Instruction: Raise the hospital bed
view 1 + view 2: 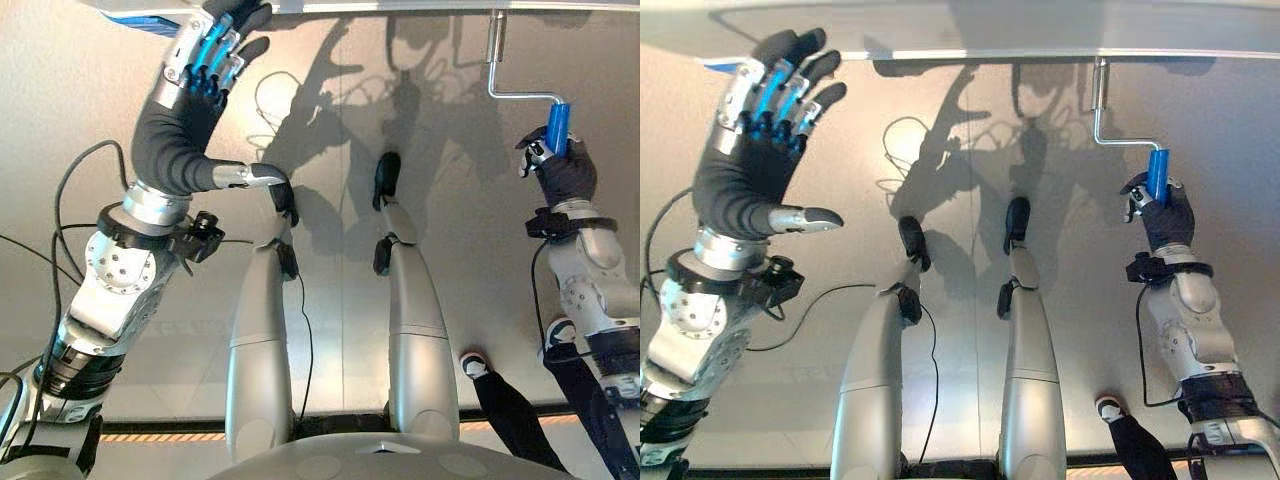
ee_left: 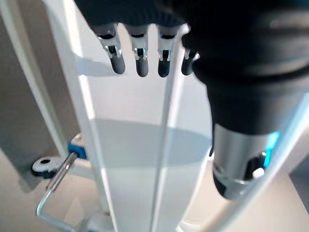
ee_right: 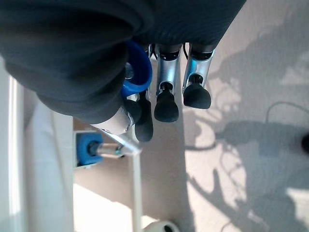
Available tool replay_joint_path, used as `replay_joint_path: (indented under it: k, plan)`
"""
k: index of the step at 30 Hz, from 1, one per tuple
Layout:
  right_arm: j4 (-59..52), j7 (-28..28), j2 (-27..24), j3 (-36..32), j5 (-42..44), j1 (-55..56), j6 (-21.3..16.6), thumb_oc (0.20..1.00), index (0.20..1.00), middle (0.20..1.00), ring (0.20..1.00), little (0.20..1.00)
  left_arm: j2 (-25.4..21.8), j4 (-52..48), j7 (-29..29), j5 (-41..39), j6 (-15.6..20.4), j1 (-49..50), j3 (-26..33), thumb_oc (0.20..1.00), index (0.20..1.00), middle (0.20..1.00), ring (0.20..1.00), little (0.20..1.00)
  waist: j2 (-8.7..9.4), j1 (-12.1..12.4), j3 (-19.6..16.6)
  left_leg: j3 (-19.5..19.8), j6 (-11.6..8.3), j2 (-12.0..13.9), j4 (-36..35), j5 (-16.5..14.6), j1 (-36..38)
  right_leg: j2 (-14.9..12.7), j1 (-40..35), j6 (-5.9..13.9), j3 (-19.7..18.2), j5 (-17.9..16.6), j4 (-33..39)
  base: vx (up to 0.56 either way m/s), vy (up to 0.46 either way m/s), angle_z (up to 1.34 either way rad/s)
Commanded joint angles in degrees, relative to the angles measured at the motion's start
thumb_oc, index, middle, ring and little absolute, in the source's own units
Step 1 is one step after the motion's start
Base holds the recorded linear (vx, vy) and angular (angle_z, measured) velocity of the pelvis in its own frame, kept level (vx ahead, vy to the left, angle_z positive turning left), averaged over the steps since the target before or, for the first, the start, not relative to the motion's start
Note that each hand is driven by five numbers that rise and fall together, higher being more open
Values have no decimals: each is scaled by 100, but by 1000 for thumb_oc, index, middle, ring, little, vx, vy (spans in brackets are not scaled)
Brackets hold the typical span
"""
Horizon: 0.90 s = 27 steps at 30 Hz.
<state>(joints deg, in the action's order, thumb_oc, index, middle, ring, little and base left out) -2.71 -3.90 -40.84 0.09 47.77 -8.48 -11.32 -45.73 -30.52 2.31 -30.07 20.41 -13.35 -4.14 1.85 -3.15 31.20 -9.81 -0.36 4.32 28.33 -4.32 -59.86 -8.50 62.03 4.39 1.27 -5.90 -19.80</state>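
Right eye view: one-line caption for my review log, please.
Right robot hand grips the blue crank handle under the bed edge; left robot hand is raised, open.

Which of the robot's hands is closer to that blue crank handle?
Right. The right hand is curled round the blue crank handle. The left hand is raised open, far off on the opposite side.

Right hand (image 3: 96, 63) fingers (image 3: 166, 104) curl round the blue crank handle (image 3: 137, 75).

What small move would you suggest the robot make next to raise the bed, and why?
Probably keep turning the crank: the right hand is already curled round the blue crank handle below the bed frame, while the left hand hangs open, touching nothing.
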Motion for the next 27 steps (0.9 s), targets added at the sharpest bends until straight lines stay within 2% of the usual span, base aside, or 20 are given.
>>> replay_joint_path:
  k: [1, 4, 6, 7, 8, 9, 10, 13, 14, 15, 16, 17, 20, 24, 27]
  plan:
    - [-1246, 792, -524, -1028, 470, 393, -1142, 200, 200, 200, 200, 200, -209, -608, -69, -18, 301, 311, 257, 1000, 1000, 1000, 1000, 1000, 241, -196, -141, 431, -261, 70, -355, 38, 226, 134, -233, 196, 363, 708, -547, -15, -4, -6]
    - [-1907, 1309, -764, -471, 823, 416, -873, 200, 200, 200, 200, 200, -409, -719, -134, -49, 263, 514, 322, 1000, 1000, 1000, 1000, 1000, 289, -165, -141, 427, -265, 79, -352, 54, 235, 138, -281, 205, 389, 670, -513, -6, -2, -1]
    - [-2027, 1372, -840, -229, 907, 359, -819, 200, 200, 200, 200, 200, -468, -721, -131, -45, 264, 515, 269, 1000, 1000, 1000, 1000, 1000, 294, -150, -141, 428, -267, 80, -360, 69, 234, 132, -299, 207, 403, 662, -488, 0, 0, 0]
    - [-2007, 1486, -849, 134, 1031, 259, -716, 200, 200, 200, 200, 200, -507, -710, -140, -25, 262, 459, 123, 1000, 1000, 1000, 1000, 1000, 278, -110, -141, 425, -270, 86, -371, 90, 232, 123, -307, 214, 415, 656, -482, 0, 0, 0]
    - [-1937, 1409, -669, 708, 1040, 54, -598, 200, 200, 200, 200, 200, -477, -592, -89, 20, 249, 378, -61, 1000, 1000, 1000, 1000, 1000, 248, -62, -141, 425, -269, 83, -393, 124, 221, 109, -312, 214, 443, 648, -469, 0, 0, 0]
    - [-1923, 1400, -661, 735, 1031, 24, -601, 200, 200, 200, 200, 200, -483, -579, -83, 26, 254, 375, -58, 1000, 1000, 1000, 1000, 1000, 255, -72, -141, 427, -269, 83, -394, 125, 220, 109, -313, 214, 445, 647, -466, 0, 0, 0]
    - [-1946, 1560, -481, 1422, 1132, -333, -403, 200, 200, 200, 200, 200, -465, -454, -50, 77, 229, 235, -217, 1000, 1000, 1000, 1000, 1000, 210, -3, -141, 447, -272, 65, -420, 164, 209, 95, -318, 203, 467, 654, -461, 0, 0, 0]
    - [-1610, 1638, -52, 2478, 1234, -870, -221, 200, 200, 200, 200, 200, -287, -293, 19, 125, 235, 43, -531, 1000, 1000, 1000, 1000, 1000, 109, 147, -141, 461, -266, 35, -489, 219, 224, 65, -340, 194, 495, 643, -442, 0, 0, 0]
    - [-1575, 1644, -39, 2508, 1234, -908, -233, 200, 200, 200, 200, 200, -290, -283, 24, 131, 238, 45, -522, 1000, 1000, 1000, 1000, 1000, 115, 133, -141, 463, -267, 34, -492, 219, 224, 65, -341, 194, 497, 642, -439, 0, 0, 0]
    - [-1340, 1618, 113, 2760, 1153, -1087, -192, 200, 200, 200, 200, 200, -232, -211, 61, 205, 220, -14, -620, 1000, 1000, 1000, 1000, 1000, 85, 171, -141, 458, -266, 29, -494, 226, 230, 49, -351, 193, 508, 642, -442, 1, 24, 4]
    - [-687, 1195, 494, 3284, 573, -1754, -199, 200, 200, 200, 200, 200, -174, -97, 172, 285, 246, -229, -712, 1000, 1000, 1000, 1000, 1000, 4, 273, -141, 465, -263, 13, -501, 230, 243, 33, -385, 186, 534, 636, -427, 0, 0, 0]
    - [-205, 1142, 750, 3550, 559, -2012, -109, 200, 200, 200, 200, 200, -63, -39, 209, 247, 265, -319, -811, 1000, 1000, 1000, 1000, 1000, -44, 348, -141, 473, -261, 7, -500, 240, 247, 23, -394, 183, 541, 632, -440, 0, 0, 0]
    - [971, 766, 1305, 3910, 85, -2708, -50, 200, 200, 200, 200, 200, 146, -33, 240, 105, 320, -440, -946, 1000, 1000, 1000, 1000, 1000, -139, 511, -141, 495, -261, -6, -514, 243, 266, -20, -422, 172, 572, 639, -438, 0, 0, 0]
    - [3135, 307, 2039, 4102, -619, -3652, 144, 200, 200, 200, 200, 200, 220, -26, 202, -28, 325, -699, -1277, 1000, 1000, 1000, 1000, 1000, -272, 711, -141, 504, -273, -21, -528, 237, 314, -49, -468, 163, 591, 635, -408, 5, 17, 7]
    - [4242, -7, 2374, 3869, -731, -3969, 215, 200, 200, 200, 200, 200, 271, -37, 209, -122, 333, -827, -1423, 1000, 1000, 1000, 1000, 1000, -317, 782, -141, 512, -276, -25, -539, 236, 337, -65, -507, 161, 599, 625, -378, 2, 13, 4]
